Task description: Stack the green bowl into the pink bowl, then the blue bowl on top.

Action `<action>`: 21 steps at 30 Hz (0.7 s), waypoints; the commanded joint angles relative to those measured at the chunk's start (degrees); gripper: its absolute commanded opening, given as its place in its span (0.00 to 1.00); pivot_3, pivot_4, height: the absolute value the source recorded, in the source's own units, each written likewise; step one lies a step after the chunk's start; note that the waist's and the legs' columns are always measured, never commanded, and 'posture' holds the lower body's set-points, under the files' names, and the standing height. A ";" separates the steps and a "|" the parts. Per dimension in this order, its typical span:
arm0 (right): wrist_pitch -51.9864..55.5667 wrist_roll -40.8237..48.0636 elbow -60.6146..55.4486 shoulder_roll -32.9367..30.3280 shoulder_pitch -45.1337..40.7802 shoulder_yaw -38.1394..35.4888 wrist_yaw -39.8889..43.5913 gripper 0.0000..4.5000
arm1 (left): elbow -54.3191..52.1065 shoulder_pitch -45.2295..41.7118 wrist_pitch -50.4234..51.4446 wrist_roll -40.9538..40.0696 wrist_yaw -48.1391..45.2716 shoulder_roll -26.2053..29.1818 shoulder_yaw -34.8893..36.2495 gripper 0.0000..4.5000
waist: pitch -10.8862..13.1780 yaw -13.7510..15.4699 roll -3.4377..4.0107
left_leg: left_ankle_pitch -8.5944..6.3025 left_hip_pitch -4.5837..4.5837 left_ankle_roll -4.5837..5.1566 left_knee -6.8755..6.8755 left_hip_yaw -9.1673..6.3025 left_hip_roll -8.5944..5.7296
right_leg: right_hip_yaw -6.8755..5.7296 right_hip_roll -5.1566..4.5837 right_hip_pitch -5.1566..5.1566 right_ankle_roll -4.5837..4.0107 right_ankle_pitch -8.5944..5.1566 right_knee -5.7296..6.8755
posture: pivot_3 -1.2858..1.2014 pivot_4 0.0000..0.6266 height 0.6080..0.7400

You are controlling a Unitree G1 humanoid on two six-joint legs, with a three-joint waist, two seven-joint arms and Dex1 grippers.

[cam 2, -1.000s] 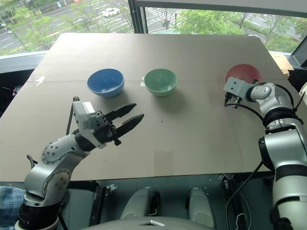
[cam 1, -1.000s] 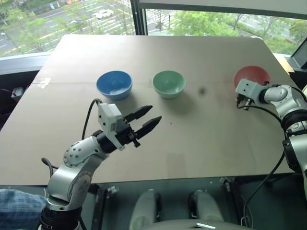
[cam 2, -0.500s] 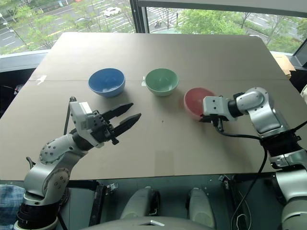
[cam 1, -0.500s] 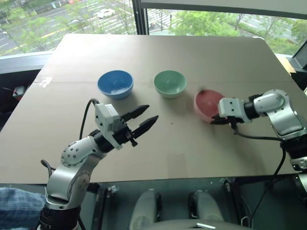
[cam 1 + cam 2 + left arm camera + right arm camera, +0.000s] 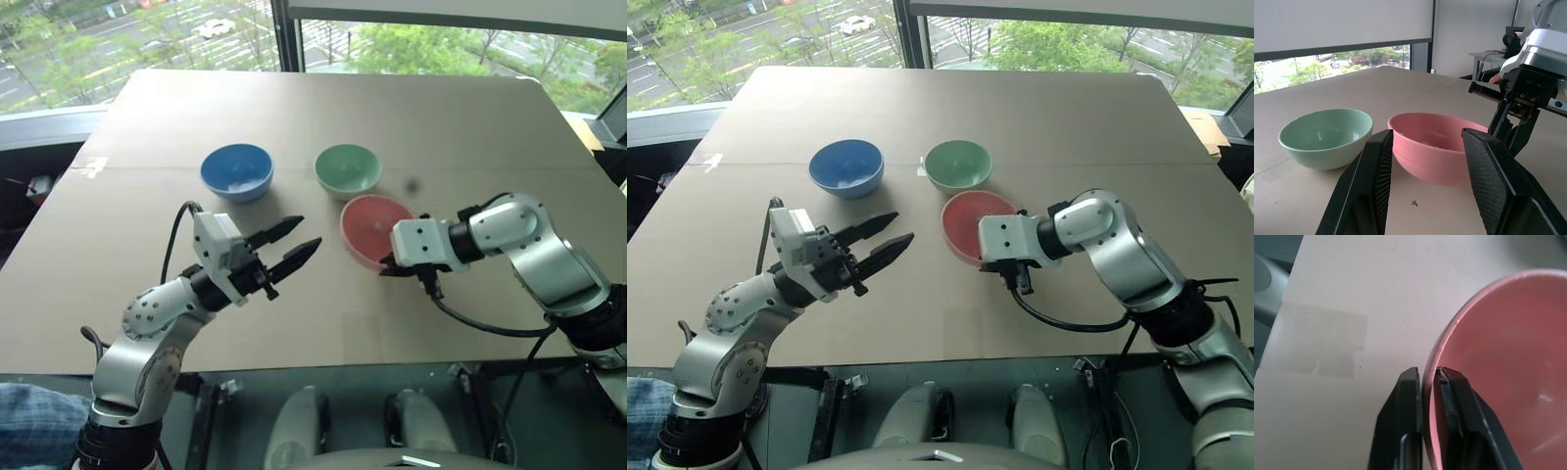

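The pink bowl sits mid-table, just in front of the green bowl. The blue bowl stands left of the green one. My right gripper is shut on the pink bowl's near right rim, one finger inside and one outside. My left gripper hovers open above the table, left of the pink bowl and pointing toward it, with nothing between its fingers. In the left wrist view the pink bowl and green bowl stand side by side, apart.
The brown table has open room at the right and along the front. Its far edge meets a window. A piece of white tape is stuck near the left edge.
My right gripper has brought the pink bowl from the table's far right to the middle, in front of the green bowl. The left arm has stayed put.
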 commanded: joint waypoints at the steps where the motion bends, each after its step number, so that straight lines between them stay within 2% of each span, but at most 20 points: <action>1: 2.49 1.05 -3.25 -0.45 -1.71 0.39 0.31 0.49 | -0.81 -0.45 -0.92 -0.28 -0.08 0.09 0.54 0.52 | 0.00 0.16 0.00 | 0.00 0.00 0.00 0.00 -0.01 0.00 | -0.01 0.00 0.00 0.00 0.00 0.00 | 0.52 0.24 1.00; 6: 4.96 3.50 -4.63 -1.50 -2.63 -1.32 0.78 0.94 | -0.56 -0.44 -1.12 -0.15 -0.05 -0.07 0.47 0.52 | 0.00 0.25 -0.01 | -0.01 -0.04 0.02 0.00 0.00 -0.04 | -0.01 -0.01 0.01 0.01 0.00 -0.05 | 0.52 0.24 1.00; 7: 6.13 4.51 -4.80 -1.74 -3.32 -2.09 1.11 0.97 | -0.52 -0.44 -1.14 -0.12 0.03 -0.12 0.51 0.52 | 0.00 0.24 0.00 | -0.01 -0.04 0.02 0.00 0.00 -0.04 | -0.01 0.00 0.00 0.01 0.00 -0.04 | 0.52 0.24 1.00; 13: 10.58 10.28 -1.85 -1.44 -9.57 -6.27 0.88 0.97 | -0.55 -0.27 -1.34 0.11 0.46 -0.39 0.70 0.52 | 0.01 0.05 0.00 | 0.00 -0.01 0.02 0.00 -0.01 0.00 | -0.01 0.02 0.00 0.01 0.00 -0.01 | 0.52 0.24 1.00; 17: 11.37 9.95 5.49 3.84 -14.35 -8.36 -6.39 0.97 | -0.98 -0.15 -1.37 0.15 1.11 -0.78 0.96 0.52 | 0.00 -0.20 -0.01 | -0.01 -0.02 0.02 -0.02 0.00 0.00 | 0.01 0.01 0.00 0.01 0.00 -0.01 | 0.52 0.24 1.00; 21: 3.72 5.38 17.04 9.51 -17.04 -6.11 -13.48 0.97 | -1.13 -0.12 -1.24 -0.07 2.71 -1.00 2.49 0.52 | 0.00 -0.32 -0.02 | -0.01 -0.02 0.02 -0.02 0.01 -0.01 | 0.01 0.01 -0.01 0.01 0.00 0.01 | 0.52 0.24 1.00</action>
